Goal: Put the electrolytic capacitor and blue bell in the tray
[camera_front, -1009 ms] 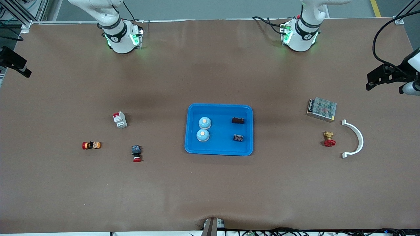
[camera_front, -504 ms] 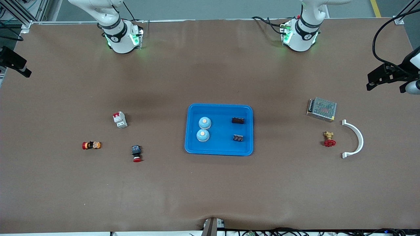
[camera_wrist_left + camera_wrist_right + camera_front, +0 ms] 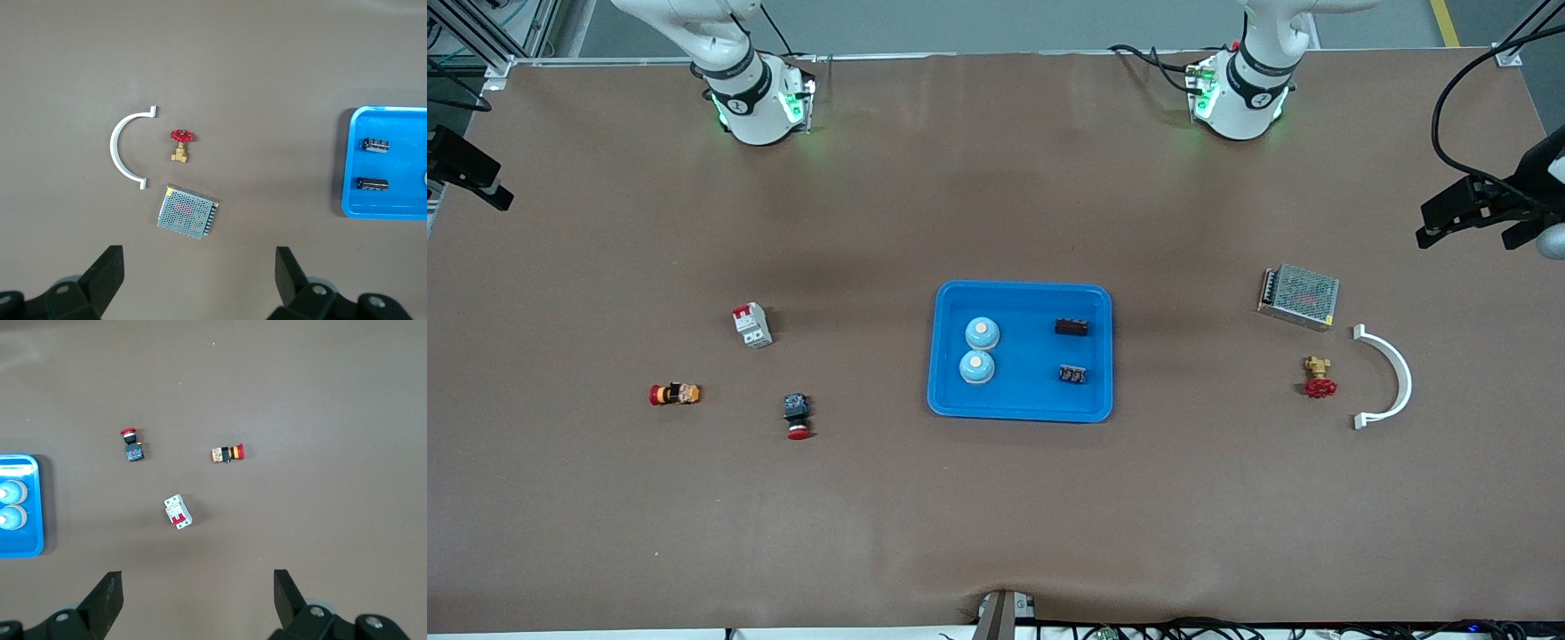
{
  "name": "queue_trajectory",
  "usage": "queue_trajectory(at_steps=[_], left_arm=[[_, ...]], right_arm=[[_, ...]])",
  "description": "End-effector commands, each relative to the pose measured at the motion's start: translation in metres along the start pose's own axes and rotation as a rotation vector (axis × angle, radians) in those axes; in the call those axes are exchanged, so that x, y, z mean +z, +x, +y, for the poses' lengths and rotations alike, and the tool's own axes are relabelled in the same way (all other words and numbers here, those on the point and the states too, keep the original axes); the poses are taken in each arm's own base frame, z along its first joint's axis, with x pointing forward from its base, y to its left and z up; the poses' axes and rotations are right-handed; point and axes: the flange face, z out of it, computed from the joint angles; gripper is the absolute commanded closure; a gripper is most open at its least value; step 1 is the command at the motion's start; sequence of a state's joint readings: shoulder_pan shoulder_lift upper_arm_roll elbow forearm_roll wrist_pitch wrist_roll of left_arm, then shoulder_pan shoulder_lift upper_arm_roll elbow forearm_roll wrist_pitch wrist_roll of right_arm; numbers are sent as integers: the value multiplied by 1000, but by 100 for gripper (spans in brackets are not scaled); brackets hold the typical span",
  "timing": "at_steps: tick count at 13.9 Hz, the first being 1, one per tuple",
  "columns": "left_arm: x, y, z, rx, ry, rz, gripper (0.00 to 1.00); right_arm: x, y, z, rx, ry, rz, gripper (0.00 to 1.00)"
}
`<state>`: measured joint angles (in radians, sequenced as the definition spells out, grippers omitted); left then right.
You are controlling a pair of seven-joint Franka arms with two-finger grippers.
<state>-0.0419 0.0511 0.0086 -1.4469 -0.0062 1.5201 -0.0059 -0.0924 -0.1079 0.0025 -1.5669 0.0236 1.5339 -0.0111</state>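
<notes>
Two blue bells [image 3: 980, 348] and two capacitors [image 3: 1072, 350] in your tray [image 3: 1021, 407], left gripper [image 3: 197, 277] and right gripper [image 3: 197, 597] both released, high above the desk [image 3: 996, 516].

Brown table [image 3: 996, 516] carries the tray [image 3: 1021, 410] (mid-table), plus scattered parts.

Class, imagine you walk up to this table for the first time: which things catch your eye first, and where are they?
The shallow bright-blue plastic tray at the middle of the brown table stands out first, holding two pale-blue domed bells side by side and two small dark cylindrical capacitors. Next comes the white curved plastic bracket toward the left arm's end, beside a red-handled brass valve and a perforated metal power-supply box.
</notes>
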Motion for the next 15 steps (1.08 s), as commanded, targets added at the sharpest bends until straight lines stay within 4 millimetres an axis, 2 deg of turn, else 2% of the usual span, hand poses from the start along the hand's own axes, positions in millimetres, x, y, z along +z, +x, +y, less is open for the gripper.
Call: queue_trajectory(at_steps=[1, 15], left_arm=[[-5, 3, 1, -13, -5, 4, 0], [-3, 3, 7, 24, 63, 0, 0]], right_arm=[[-3, 2, 1, 1, 4, 2, 0], [-2, 3, 1, -3, 4, 2, 0]])
